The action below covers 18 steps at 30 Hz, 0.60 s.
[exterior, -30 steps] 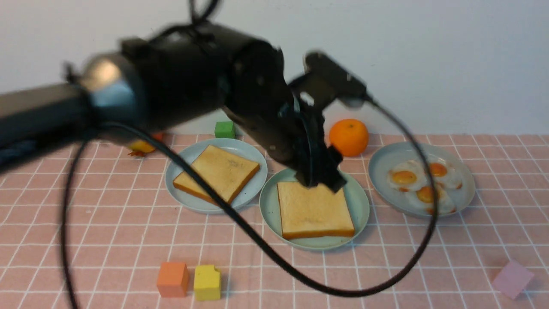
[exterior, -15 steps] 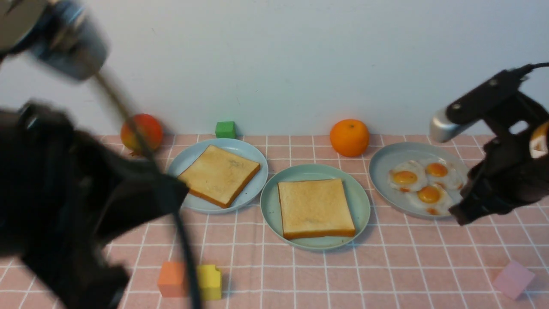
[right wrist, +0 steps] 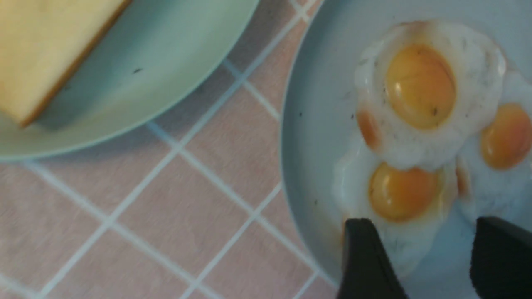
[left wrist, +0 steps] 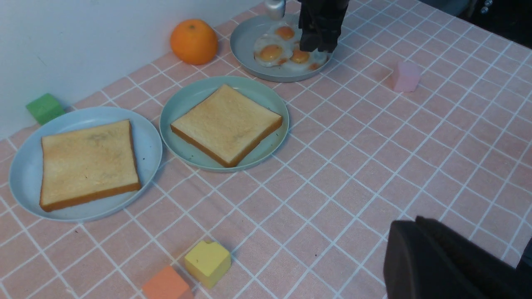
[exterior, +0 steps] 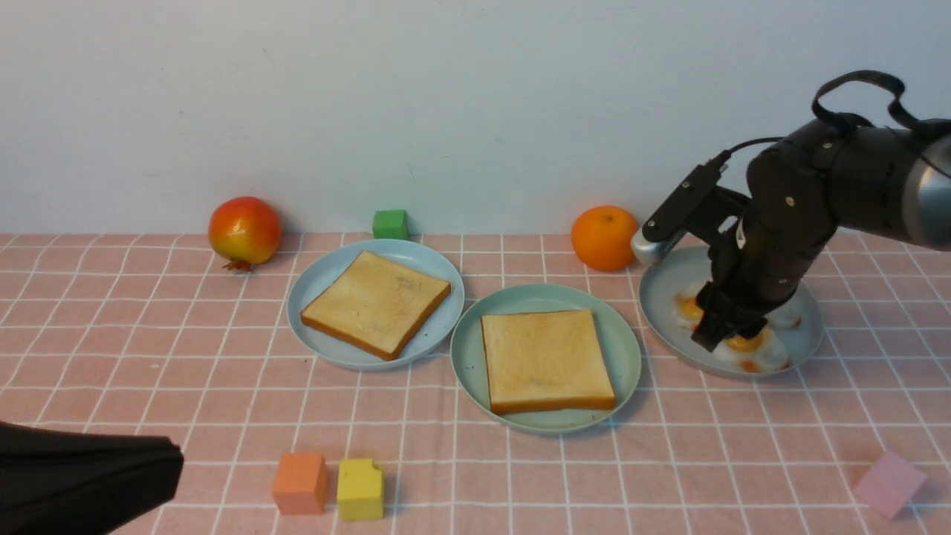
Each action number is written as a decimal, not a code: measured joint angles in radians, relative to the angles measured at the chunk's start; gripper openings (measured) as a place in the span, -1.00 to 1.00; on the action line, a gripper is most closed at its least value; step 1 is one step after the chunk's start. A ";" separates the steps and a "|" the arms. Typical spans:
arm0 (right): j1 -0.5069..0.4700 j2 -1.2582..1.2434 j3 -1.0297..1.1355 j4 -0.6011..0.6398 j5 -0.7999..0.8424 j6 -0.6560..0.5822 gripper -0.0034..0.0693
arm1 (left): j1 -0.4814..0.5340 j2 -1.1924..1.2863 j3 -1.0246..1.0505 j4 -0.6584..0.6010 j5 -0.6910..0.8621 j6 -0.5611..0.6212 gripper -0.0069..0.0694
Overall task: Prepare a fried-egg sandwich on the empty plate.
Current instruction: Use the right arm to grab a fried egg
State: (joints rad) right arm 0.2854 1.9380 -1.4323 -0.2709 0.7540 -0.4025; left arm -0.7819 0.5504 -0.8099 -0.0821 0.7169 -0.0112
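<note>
A toast slice [exterior: 546,360] lies flat on the mint-green plate [exterior: 464,349] in the middle of the table. A second toast slice [exterior: 375,301] rests on the pale blue plate [exterior: 312,286] to its left. Three fried eggs [right wrist: 419,87] overlap on the grey-blue plate [exterior: 657,297] at the right. My right gripper [right wrist: 426,232] hangs open just over the nearest egg [right wrist: 401,191], its fingers astride the egg's white edge. My left gripper [left wrist: 405,226] is shut and empty, high over the table's front left [exterior: 167,453].
An orange [exterior: 604,238], a red-yellow fruit [exterior: 245,230] and a green cube [exterior: 390,223] stand along the back wall. Orange [exterior: 299,483] and yellow [exterior: 359,488] cubes sit at the front, a pink cube [exterior: 888,483] at the front right.
My left arm drew back from the mint-green plate to the front left, leaving the toast there, and its jaws closed. My right arm swung in over the egg plate and its jaws opened.
</note>
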 joint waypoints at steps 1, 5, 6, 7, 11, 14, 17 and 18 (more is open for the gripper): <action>-0.002 0.020 -0.015 0.001 -0.005 -0.010 0.17 | 0.000 0.000 0.000 0.000 0.000 0.000 -0.79; -0.005 0.083 -0.032 0.006 -0.044 -0.053 0.18 | 0.000 0.000 0.001 0.000 0.001 0.000 -0.79; -0.005 0.083 -0.032 0.007 -0.044 -0.055 0.18 | 0.000 0.000 0.002 0.000 0.001 0.000 -0.79; -0.005 0.108 -0.034 0.009 -0.062 -0.077 0.18 | 0.000 0.000 0.002 0.000 0.001 0.000 -0.79; -0.005 0.146 -0.034 0.000 -0.109 -0.094 0.18 | 0.000 0.000 0.002 0.000 0.001 0.000 -0.79; -0.005 0.160 -0.036 -0.022 -0.141 -0.095 0.17 | 0.000 0.000 0.002 0.000 0.001 0.000 -0.79; -0.005 0.163 -0.036 -0.046 -0.153 -0.096 0.11 | 0.000 0.000 0.002 -0.001 0.001 0.000 -0.79; -0.005 0.163 -0.036 -0.056 -0.154 -0.095 0.08 | 0.000 0.000 0.002 -0.001 0.001 0.000 -0.79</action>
State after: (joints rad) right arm 0.2799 2.1011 -1.4681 -0.3270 0.5998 -0.4977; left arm -0.7819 0.5504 -0.8080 -0.0833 0.7178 -0.0112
